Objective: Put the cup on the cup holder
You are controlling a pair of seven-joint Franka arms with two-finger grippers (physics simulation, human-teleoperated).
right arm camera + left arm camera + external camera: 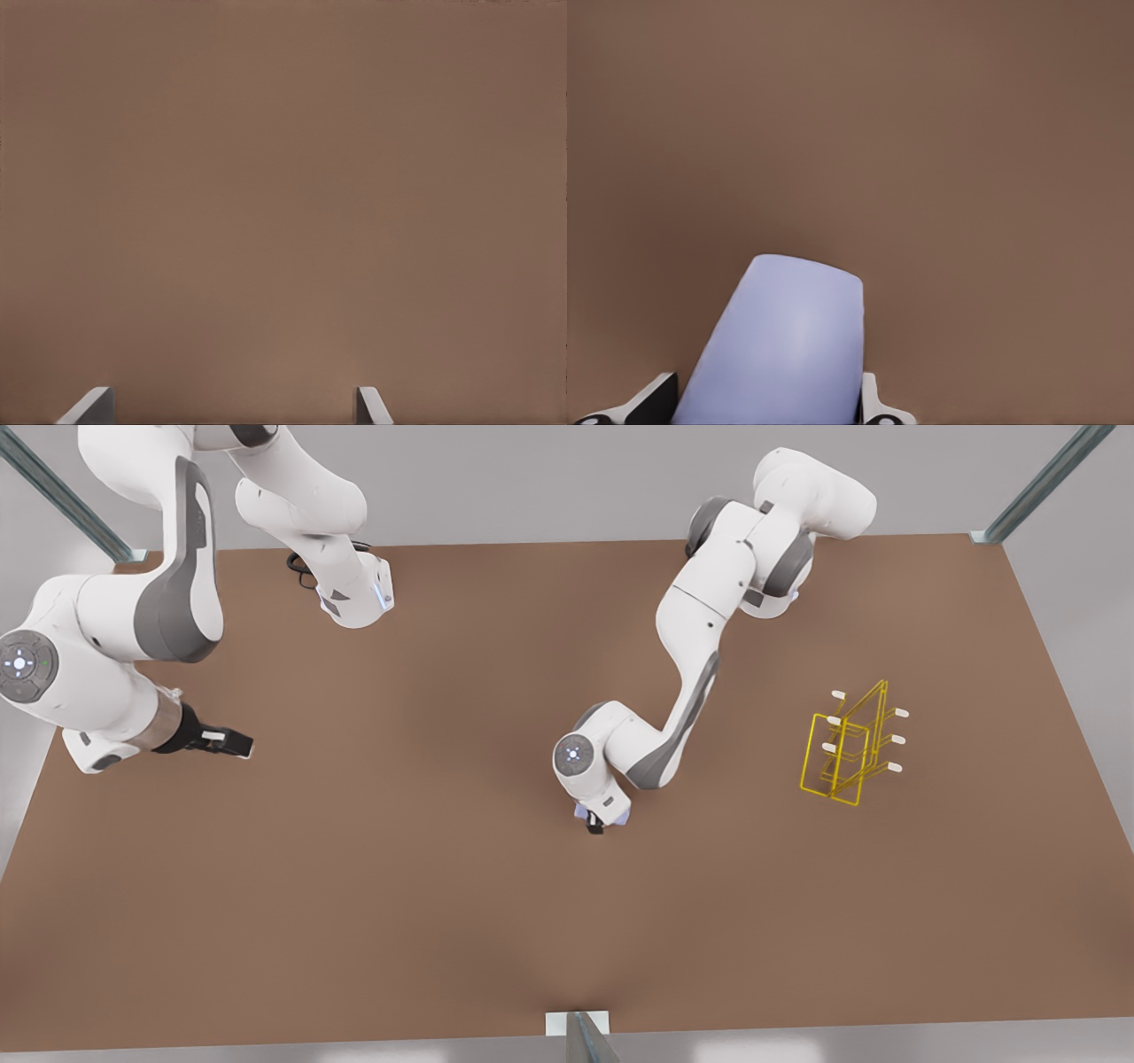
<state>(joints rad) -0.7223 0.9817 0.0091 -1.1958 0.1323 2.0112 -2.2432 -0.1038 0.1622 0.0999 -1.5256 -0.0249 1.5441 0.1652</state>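
Soft, even light falls from above on the brown worktop (443, 921), with no glare. Shadows are faint and diffuse: a dim patch spreads under the arm near the middle of the front view, and the yellow holder (846, 748) casts almost none. The worktop darkens slightly toward the front view's lower corners. In the left wrist view the cup (775, 350) shows a pale sheen along its side and a soft dark halo on the worktop around it. The right wrist view is flat and uniformly lit.
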